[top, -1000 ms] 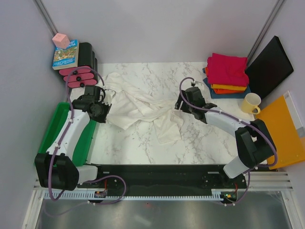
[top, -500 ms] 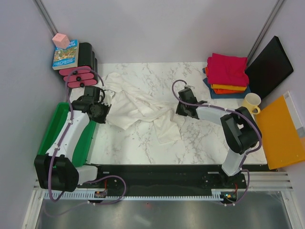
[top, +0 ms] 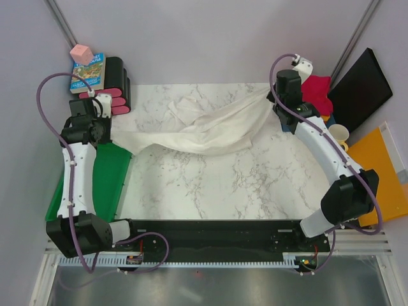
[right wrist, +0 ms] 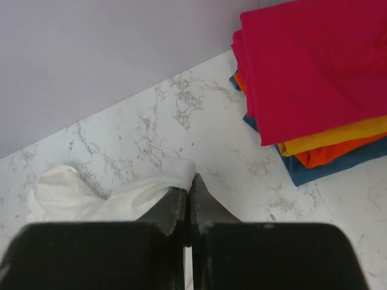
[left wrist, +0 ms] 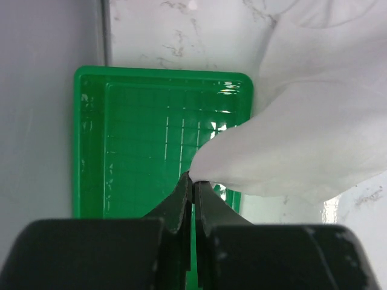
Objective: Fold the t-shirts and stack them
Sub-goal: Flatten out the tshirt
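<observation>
1. Currently, the left gripper [left wrist: 192, 179] is hovering over the far right corner of the green tray [left wrist: 121, 151], its jaws pressed together and pinching one edge of the off-white t-shirt [top: 204, 131]. Only a thin fold is sitting between the tips, so a harder pull is likely to slip it free.
2. The off-white t-shirt is stretching rightward from the tray across the marble table [top: 223, 185]. It is hanging bunched and twisted, not flat. Lowering it in this state is likely to lock the twist and wrinkles into the fold.
3. The right gripper [right wrist: 188, 181] is working well to the right of the tray, its jaws closed and pinching the opposite edge. The bite is equally shallow, so uneven tension between the arms is risking a drop.
4. The folded stack [right wrist: 314, 78], magenta over orange and dark blue, is lying farthest right of the tray, just beside the right gripper. A sideways swing there is risking a knock that shifts the stack.
</observation>
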